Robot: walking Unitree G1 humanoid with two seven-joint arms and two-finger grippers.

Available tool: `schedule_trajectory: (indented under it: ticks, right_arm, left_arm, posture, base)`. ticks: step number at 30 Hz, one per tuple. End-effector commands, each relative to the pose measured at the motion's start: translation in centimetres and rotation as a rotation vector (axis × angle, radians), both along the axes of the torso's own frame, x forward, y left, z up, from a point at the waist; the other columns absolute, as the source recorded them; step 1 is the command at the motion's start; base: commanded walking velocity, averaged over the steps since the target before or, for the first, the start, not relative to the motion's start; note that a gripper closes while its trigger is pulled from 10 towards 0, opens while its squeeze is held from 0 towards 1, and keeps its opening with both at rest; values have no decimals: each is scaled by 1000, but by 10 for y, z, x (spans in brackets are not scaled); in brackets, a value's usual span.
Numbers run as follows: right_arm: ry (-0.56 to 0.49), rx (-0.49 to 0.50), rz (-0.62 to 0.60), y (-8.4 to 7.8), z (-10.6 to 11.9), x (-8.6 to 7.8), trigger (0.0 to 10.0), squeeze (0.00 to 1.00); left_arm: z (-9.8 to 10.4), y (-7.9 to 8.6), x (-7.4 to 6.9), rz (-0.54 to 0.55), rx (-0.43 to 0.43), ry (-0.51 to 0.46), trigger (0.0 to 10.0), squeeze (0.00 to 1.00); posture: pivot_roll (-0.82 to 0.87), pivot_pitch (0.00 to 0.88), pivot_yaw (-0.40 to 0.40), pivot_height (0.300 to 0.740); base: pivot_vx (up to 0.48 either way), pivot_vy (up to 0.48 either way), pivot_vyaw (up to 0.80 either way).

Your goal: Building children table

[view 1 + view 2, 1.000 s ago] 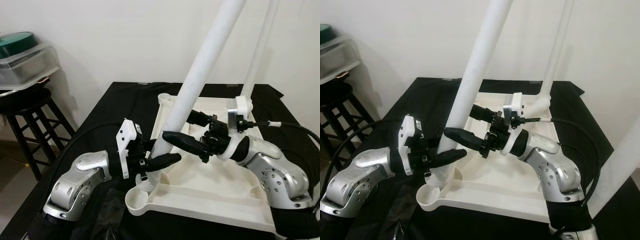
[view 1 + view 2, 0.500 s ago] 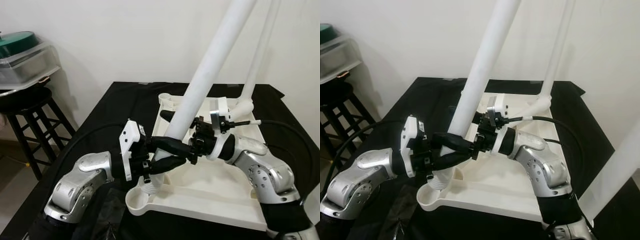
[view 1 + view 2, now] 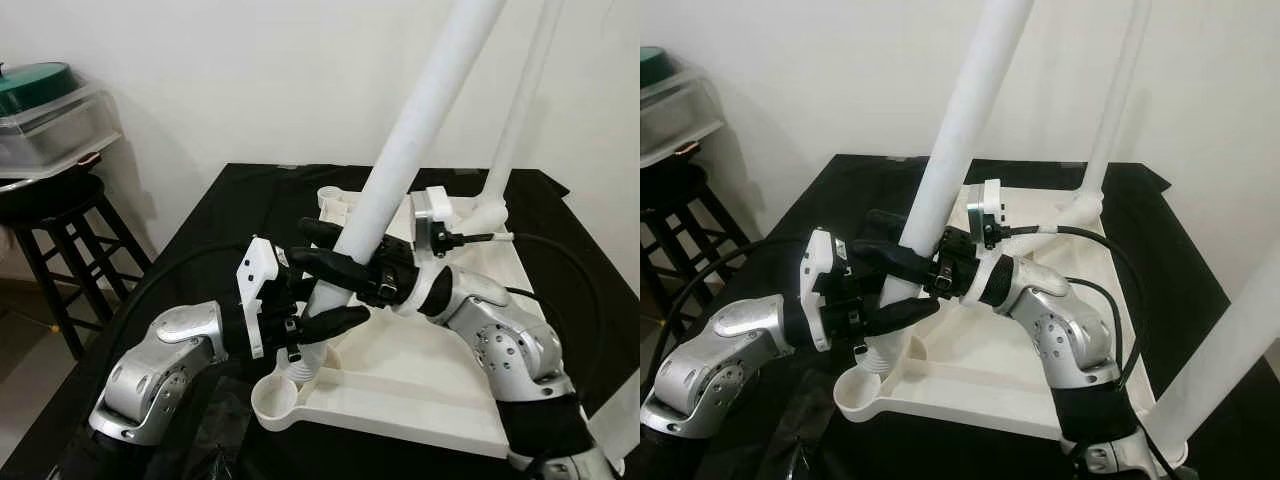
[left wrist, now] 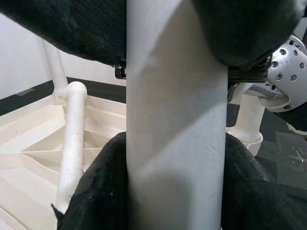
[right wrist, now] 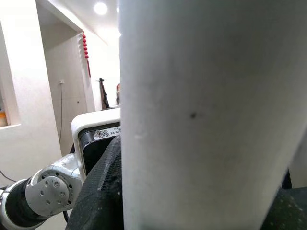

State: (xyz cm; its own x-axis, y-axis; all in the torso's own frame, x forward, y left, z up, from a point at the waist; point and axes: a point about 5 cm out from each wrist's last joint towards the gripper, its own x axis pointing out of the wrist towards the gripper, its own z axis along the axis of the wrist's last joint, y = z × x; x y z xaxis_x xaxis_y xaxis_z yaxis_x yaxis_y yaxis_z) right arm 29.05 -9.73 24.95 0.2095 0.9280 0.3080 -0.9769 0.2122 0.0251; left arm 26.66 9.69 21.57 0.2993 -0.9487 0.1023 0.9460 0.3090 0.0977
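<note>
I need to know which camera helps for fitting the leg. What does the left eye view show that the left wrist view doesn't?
Left eye view adds the wider scene: a stool and a clear bin off to the robot's left, plus the right gripper closed on the white leg just above the left gripper. Left wrist view adds a close look at a white rod lying on the tabletop's ribs. Both share the white leg clamped by the left gripper, over the upturned tabletop.
</note>
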Motion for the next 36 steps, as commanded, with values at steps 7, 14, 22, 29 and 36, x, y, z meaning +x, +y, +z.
schedule_trajectory:
  ticks: [7,14,22,29,36]
  right_arm:
    - [18,7,-331,-28,4,30,0,0]
    - [51,64,-626,-60,14,55,0,0]
    - [-113,-371,-515,-34,-19,41,0,0]
    - [-186,-455,-387,-3,-32,33,0,0]
    - [-253,-491,-400,1,-27,36,0,0]
  left_arm:
    - [-1,11,2,25,-34,45,10000,1000]
    - [5,64,7,153,28,30,10000,1000]
    - [71,92,-4,137,-144,-124,10000,1000]
    - [105,62,-20,-108,-295,-195,10000,82]
    - [84,49,-15,-139,-187,-119,10000,0]
  posture:
    - [11,0,7,740]
    - [10,0,12,740]
    - [20,0,7,740]
    - [27,0,5,740]
    - [14,0,13,740]
  base:
    - [0,0,0]
    - [0,0,0]
    - [0,0,0]
    - [0,0,0]
    - [0,0,0]
